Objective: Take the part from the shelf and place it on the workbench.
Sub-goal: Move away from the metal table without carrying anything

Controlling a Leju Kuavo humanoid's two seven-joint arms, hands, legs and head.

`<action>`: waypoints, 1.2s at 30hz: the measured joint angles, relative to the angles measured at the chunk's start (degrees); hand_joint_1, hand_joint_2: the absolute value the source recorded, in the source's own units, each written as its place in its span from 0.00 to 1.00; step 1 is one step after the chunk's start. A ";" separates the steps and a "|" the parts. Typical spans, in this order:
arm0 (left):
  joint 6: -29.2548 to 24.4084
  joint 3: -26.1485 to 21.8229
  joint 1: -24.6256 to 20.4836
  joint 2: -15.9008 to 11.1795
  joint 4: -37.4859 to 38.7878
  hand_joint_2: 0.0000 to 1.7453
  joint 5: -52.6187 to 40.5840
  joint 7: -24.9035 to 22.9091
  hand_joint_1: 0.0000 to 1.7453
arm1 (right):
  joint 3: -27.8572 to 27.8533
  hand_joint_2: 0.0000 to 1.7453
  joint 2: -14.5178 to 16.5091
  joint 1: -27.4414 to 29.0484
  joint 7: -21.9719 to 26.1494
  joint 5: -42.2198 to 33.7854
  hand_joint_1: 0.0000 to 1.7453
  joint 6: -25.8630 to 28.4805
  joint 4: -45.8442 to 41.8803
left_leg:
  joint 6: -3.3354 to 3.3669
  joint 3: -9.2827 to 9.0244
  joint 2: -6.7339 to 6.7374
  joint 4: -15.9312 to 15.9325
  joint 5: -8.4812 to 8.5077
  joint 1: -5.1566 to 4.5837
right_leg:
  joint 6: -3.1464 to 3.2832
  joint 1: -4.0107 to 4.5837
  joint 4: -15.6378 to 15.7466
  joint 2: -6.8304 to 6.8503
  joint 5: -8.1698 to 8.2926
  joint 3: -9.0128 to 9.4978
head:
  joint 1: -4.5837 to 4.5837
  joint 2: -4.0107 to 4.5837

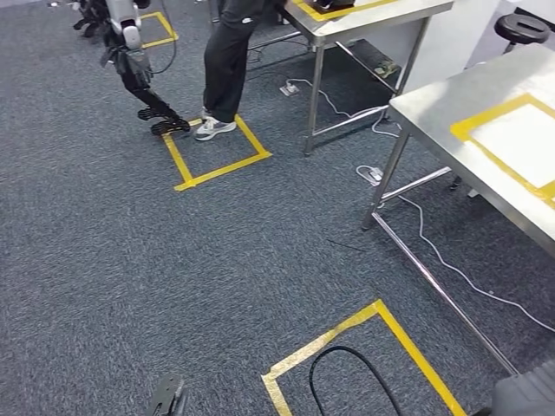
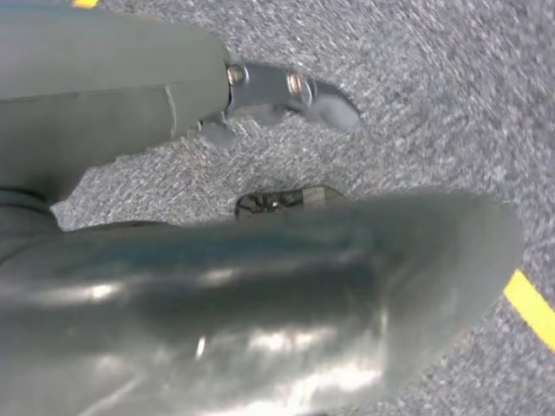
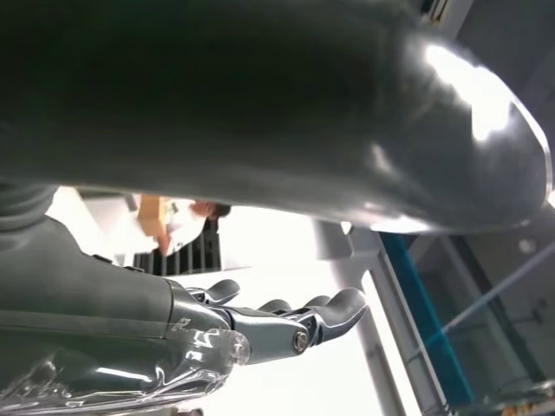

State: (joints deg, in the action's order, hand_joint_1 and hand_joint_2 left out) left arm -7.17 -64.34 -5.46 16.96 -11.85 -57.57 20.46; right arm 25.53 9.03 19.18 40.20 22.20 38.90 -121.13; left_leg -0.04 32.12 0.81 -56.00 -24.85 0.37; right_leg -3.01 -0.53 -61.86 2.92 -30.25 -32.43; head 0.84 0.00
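Note:
My left hand [image 1: 166, 394] hangs low over the carpet at the bottom edge of the head view. In its wrist view its fingers [image 2: 288, 87] and thick thumb [image 2: 367, 277] stand apart with nothing between them. My right hand [image 3: 288, 325] is raised, its fingers nearly straight under the thumb [image 3: 295, 113]. A glossy clear-wrapped thing [image 3: 131, 377] lies against the base of those fingers; I cannot tell whether it is the part or whether it is held. The steel workbench [image 1: 445, 113] stands ahead on the right, with a yellow tape rectangle [image 1: 484, 130] on top.
A yellow tape square [image 1: 393, 334] on the carpet lies just ahead, with a black cable [image 1: 340, 355] looping in it. A person's legs [image 1: 225, 69] stand at a second tape square [image 1: 216, 160]. Another robot [image 1: 134, 61] is at the far left; a second table [image 1: 367, 17] is behind.

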 joint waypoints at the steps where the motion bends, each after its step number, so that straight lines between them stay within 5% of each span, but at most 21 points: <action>1: 0.00 -0.02 -0.03 0.00 0.00 0.00 0.01 0.01 0.00 | 0.00 0.00 -0.02 0.02 0.00 -0.02 0.00 0.01 0.00 | 0.20 0.04 -0.56 0.00 0.04 0.00 | -0.06 -0.03 -3.77 -1.38 -1.91 -1.68 | -0.10 0.00; 3: 0.00 -0.04 -0.04 -0.01 0.00 0.00 0.02 0.02 0.00 | 0.00 0.00 -0.04 0.04 -0.01 -0.05 0.00 0.01 0.00 | 0.38 0.11 -1.98 -0.01 0.11 -0.07 | 0.00 0.00 -11.29 -2.62 -4.63 -5.41 | -0.15 0.00; 4: 0.00 -0.04 -0.01 -0.02 0.00 0.00 0.02 0.02 0.00 | 0.00 0.00 -0.04 0.03 -0.01 -0.05 0.00 0.01 0.00 | 0.39 0.11 -2.73 -0.02 0.13 -0.11 | 0.10 0.03 -12.38 -2.80 -4.37 -6.14 | -0.14 0.00; 6: 0.00 -0.07 0.03 -0.01 0.00 0.00 0.02 0.02 0.00 | 0.00 0.00 -0.04 0.02 -0.01 -0.05 0.00 0.01 0.00 | 0.32 0.01 -4.36 -0.03 0.19 -0.14 | 0.49 0.04 -7.76 -3.46 -0.88 -4.28 | -0.14 0.00; 8: 0.00 -0.08 0.00 0.02 0.00 0.00 0.02 0.02 0.00 | 0.00 0.00 -0.04 0.03 -0.01 -0.07 0.00 0.01 0.00 | 0.03 0.00 -5.77 -0.12 0.26 -0.13 | 0.84 -0.12 0.40 -6.03 2.63 -0.55 | -0.13 0.00; 10: 0.00 -0.09 -0.01 0.04 0.00 0.00 0.02 0.02 0.00 | 0.00 0.00 -0.04 0.04 -0.01 -0.08 0.00 0.01 0.00 | -0.63 0.38 -6.81 -0.18 0.46 0.02 | 0.99 -0.10 4.02 -7.75 3.53 1.13 | -0.08 0.00; 12: 0.00 -0.09 0.07 0.02 0.00 0.00 0.02 0.02 0.00 | 0.02 0.00 -0.04 0.01 -0.01 -0.06 0.00 0.00 0.00 | -1.45 0.78 -7.68 -0.11 0.82 0.32 | 1.43 0.12 4.27 -6.91 3.76 1.23 | -0.06 0.00; 15: -0.02 -0.09 0.08 0.02 0.00 0.00 0.01 0.02 0.00 | 0.09 0.00 -0.04 0.01 -0.02 -0.04 0.00 -0.02 0.00 | -2.18 2.83 -4.70 -3.83 -1.48 0.16 | 2.46 0.03 4.89 -4.73 4.22 1.44 | 0.21 0.00; 17: -0.04 -0.09 -0.05 0.03 0.00 0.00 0.00 0.02 0.00 | 0.11 0.50 -0.04 0.04 -0.01 -0.04 0.00 -0.02 0.00 | -2.51 6.53 -2.21 -11.21 -5.37 0.06 | 2.70 0.14 4.93 -3.08 4.21 1.37 | 0.44 0.00; 19: -0.06 -0.09 -0.02 0.00 0.00 0.00 0.00 0.02 0.00 | 0.11 1.00 -0.04 0.05 -0.02 -0.06 0.00 -0.02 0.00 | -2.75 8.99 -1.62 -16.30 -6.95 0.15 | 2.73 0.18 4.92 -1.45 4.18 1.24 | 0.44 0.00; 21: -0.07 -0.11 0.09 -0.04 0.00 0.00 0.01 0.02 0.00 | 0.11 1.00 -0.04 0.04 -0.02 -0.10 0.00 -0.02 0.00 | -2.91 7.22 -1.07 -13.30 -4.51 0.28 | 2.61 0.12 4.90 -0.01 4.12 1.25 | 0.44 0.00; 23: -0.07 -0.12 0.01 -0.04 0.00 0.00 0.02 0.03 0.00 | 0.12 1.00 -0.04 0.05 -0.01 -0.15 0.00 -0.02 0.00 | -2.98 2.57 1.13 -5.27 -1.27 0.26 | 2.12 0.23 4.71 1.19 3.87 1.36 | 0.51 0.00; 25: -0.07 -0.11 -0.20 0.04 0.00 0.00 0.04 0.05 0.00 | 0.14 1.00 -0.05 0.04 -0.01 -0.24 0.00 -0.01 0.00 | -2.34 0.00 2.50 -0.50 -0.19 0.07 | 1.41 0.50 4.58 2.11 3.61 1.41 | 0.47 0.00; 27: -0.09 -0.11 -0.20 0.04 0.00 0.00 0.14 0.10 0.00 | 0.18 1.00 -0.08 -0.03 -0.01 -0.45 0.00 0.00 0.00 | -1.31 0.07 1.57 -0.05 -0.24 -0.13 | 0.81 0.52 4.77 3.04 3.54 1.73 | 0.34 0.00; 28: -0.11 -0.11 -0.11 0.00 0.00 0.00 0.24 0.15 0.00 | 0.20 1.00 -0.11 -0.09 -0.01 -0.59 0.00 0.00 0.01 | -0.92 0.10 1.06 -0.02 -0.18 -0.11 | 0.62 0.42 4.27 2.91 3.19 1.78 | 0.29 0.00; 30: -0.16 -0.15 -0.06 -0.03 0.00 0.00 0.45 0.34 0.00 | 0.32 1.00 -0.23 -0.18 -0.01 -0.93 0.00 -0.01 0.02 | -0.18 0.07 -0.05 0.05 0.07 0.06 | 0.28 0.26 0.62 0.58 0.92 0.62 | 0.14 0.00; 33: -0.28 -0.17 -0.17 -0.09 0.00 0.00 0.69 0.69 0.00 | 0.55 1.00 -0.43 -0.36 -0.02 -1.70 0.00 0.01 0.14 | 0.43 0.22 -2.00 0.06 0.26 0.06 | 0.03 0.28 -10.56 -2.67 -4.73 -4.24 | -0.09 0.00; 34: -0.36 -0.19 -0.14 -0.15 0.00 0.00 0.81 0.79 0.00 | 0.66 1.00 -0.49 -0.48 -0.03 -2.00 0.00 0.01 0.21 | 0.48 0.25 -2.71 0.05 0.28 0.02 | 0.05 0.30 -12.84 -2.85 -5.40 -5.44 | -0.12 0.00; 36: -0.55 -0.28 -0.06 -0.26 0.00 0.00 1.12 0.97 0.00 | 0.91 1.00 -0.59 -0.84 -0.03 -2.56 0.00 0.01 0.37 | 0.42 0.19 -4.23 0.02 0.33 0.01 | 0.28 0.26 -10.81 -3.09 -3.14 -4.87 | -0.13 0.00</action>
State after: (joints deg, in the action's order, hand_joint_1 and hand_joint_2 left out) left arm -7.72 -64.61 -5.52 16.70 -11.85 -56.45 21.43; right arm 26.44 8.44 18.34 40.17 19.64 38.91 -120.76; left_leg 0.38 32.31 -3.42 -55.98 -24.52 0.37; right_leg -2.74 -0.27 -72.67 -0.17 -33.40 -37.30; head 0.71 0.00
